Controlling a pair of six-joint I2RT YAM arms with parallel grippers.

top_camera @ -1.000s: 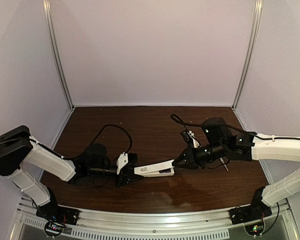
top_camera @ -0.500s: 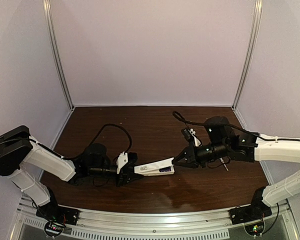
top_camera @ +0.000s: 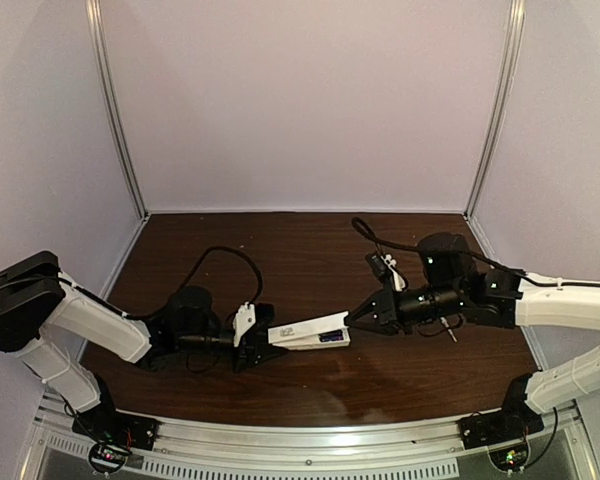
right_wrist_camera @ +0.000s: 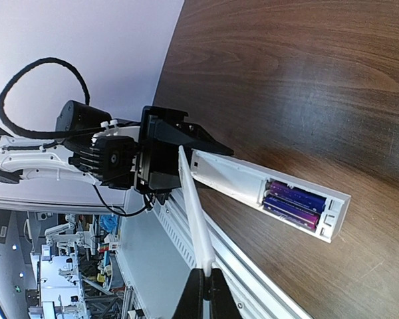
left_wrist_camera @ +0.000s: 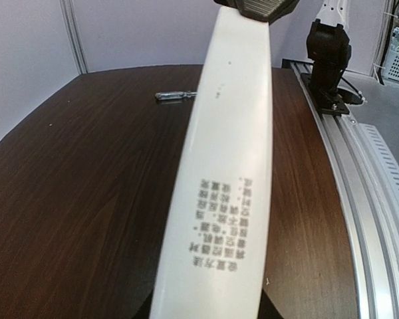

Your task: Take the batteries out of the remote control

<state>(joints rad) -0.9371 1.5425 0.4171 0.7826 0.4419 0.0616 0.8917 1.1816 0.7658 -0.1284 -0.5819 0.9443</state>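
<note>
Remote control (top_camera: pixel 308 344) held low over the tabletop (top_camera: pixel 310 255) btwn two arms, approx. 6 o'clock from the board's centre, lying along the 9-to-3 line. Left gripper (top_camera: pixel 263 340) clamps the remote's 9 o'clock end, fingers closed on the white body. Right gripper (top_camera: pixel 351 323) meets it from 3 o'clock, fingers pressed together on the tip of the thin cover strip (right_wrist_camera: pixel 194 216).

Strip is tilted up off the remote at the 3 o'clock end and converges w/ it at the left gripper, forming a narrow wedge. Bay is uncovered near the remote's free end. Two purple batteries (right_wrist_camera: pixel 294 201) sit in it side by side, lengthwise, w/ a short white end block beyond them. Cannot tell whether that free end touches the wood.

Left wrist view is filled by a white face w/ small printed characters, its far end in the right gripper's tip. Screwdriver (left_wrist_camera: pixel 175 96) lies flat on the wood under the right arm, at 3 o'clock beyond the right gripper, well apart from the remote.

Open wood runs from the remote back to the rear edge at 12 o'clock and to the rear corners at 10 and 2. Toward 6 o'clock a narrower band of wood separates the remote from the metal rail (top_camera: pixel 310 440) along the near edge.
</note>
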